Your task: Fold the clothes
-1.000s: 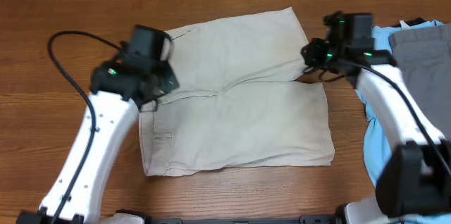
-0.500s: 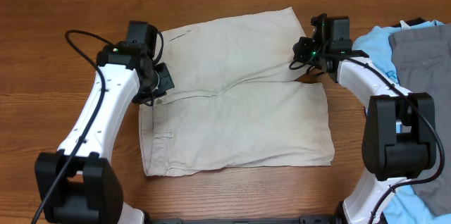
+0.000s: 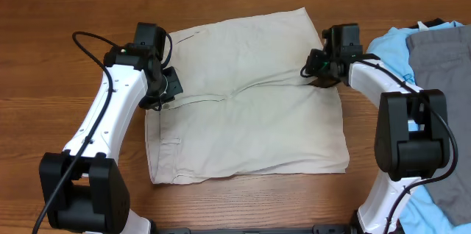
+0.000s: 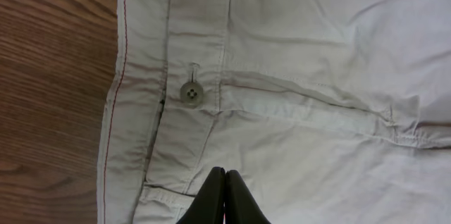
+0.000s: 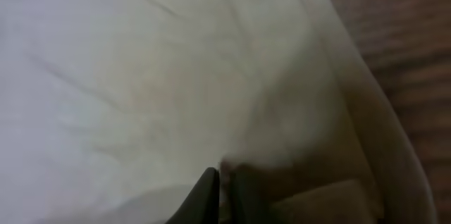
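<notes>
Khaki shorts (image 3: 250, 116) lie between both arms: left gripper (image 4: 224, 184) clenched over the waistband (image 4: 141, 104), right gripper (image 5: 220, 182) at the hems (image 5: 352, 104), state unclear.

The shorts (image 3: 246, 123) were matt beige woven cloth, lightly creased, with stitched seams and a red thread along the waistband edge. Their button (image 4: 191, 93) was dull grey, perhaps plastic. The table (image 3: 59, 13) was brown grained wood with a low sheen. The T-shirt (image 3: 390, 46) was soft light blue cloth and the grey garment (image 3: 441, 54) was matt fabric. The left arm (image 3: 110, 116) and the right arm (image 3: 372, 79) had smooth white plastic shells.
</notes>
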